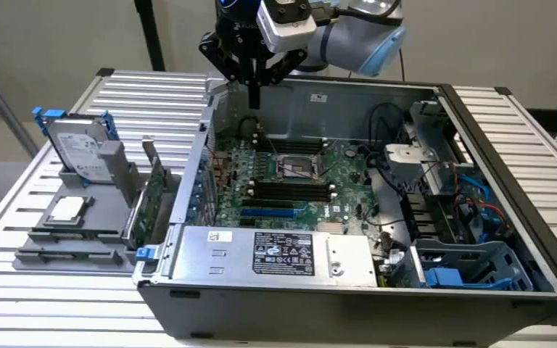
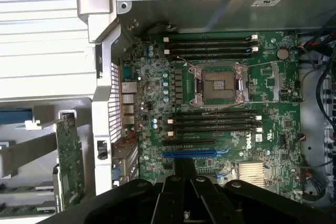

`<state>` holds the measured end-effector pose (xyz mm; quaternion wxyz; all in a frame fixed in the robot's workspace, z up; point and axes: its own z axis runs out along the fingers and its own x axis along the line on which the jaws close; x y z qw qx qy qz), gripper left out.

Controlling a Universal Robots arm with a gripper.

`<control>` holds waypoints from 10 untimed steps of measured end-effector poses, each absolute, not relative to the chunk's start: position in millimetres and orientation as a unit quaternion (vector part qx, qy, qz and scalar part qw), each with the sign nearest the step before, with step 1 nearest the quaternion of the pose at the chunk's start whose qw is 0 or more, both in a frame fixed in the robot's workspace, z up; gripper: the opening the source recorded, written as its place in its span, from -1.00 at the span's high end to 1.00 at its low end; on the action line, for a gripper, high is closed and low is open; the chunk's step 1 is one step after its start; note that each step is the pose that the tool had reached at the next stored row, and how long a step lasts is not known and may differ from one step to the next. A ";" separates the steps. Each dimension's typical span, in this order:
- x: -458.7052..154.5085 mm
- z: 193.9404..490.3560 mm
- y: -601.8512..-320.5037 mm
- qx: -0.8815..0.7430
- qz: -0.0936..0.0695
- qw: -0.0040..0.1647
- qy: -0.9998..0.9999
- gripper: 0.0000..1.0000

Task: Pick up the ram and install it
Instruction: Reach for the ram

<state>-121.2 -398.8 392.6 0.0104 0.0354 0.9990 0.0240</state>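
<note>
Gripper (image 1: 255, 101), fingers pressed together and apparently empty, hung above the open computer case's (image 1: 356, 101) rear wall. The ram (image 1: 136, 212) stood in the bench's grey holder (image 1: 85, 235) beside the case; grasping mid-length, squarely, would suit it.

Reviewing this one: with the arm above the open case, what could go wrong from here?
1. The gripper hovers over a corner of the open case, while one large green board and some lower parts stand apart in the grey holder. I cannot tell which is the ram, so the wrong one might be grabbed.
2. They sit a short way from the case wall, which a descent could clip.
3. The memory slots flank the open CPU socket; a misaligned insert may hit it.
</note>
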 end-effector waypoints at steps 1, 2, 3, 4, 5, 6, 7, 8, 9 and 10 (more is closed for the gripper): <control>-121.2 392.6 -398.8 0.035 0.024 0.010 0.999 1.00; -121.4 392.6 -398.9 0.035 0.024 0.010 0.999 1.00; -122.0 392.7 -399.3 0.035 0.024 0.010 0.999 1.00; -123.3 392.8 -400.0 0.035 0.024 0.010 0.999 1.00; -125.7 392.7 -401.1 0.035 0.024 0.010 0.999 1.00; -128.9 392.6 -402.5 0.035 0.024 0.010 0.999 1.00; -132.9 392.6 -403.9 0.035 0.024 0.010 0.999 1.00; -137.5 392.6 -405.5 0.035 0.024 0.010 0.999 1.00; -142.0 392.6 -407.1 0.035 0.024 0.010 0.999 1.00; -146.7 392.6 -408.8 0.035 0.024 0.010 0.999 1.00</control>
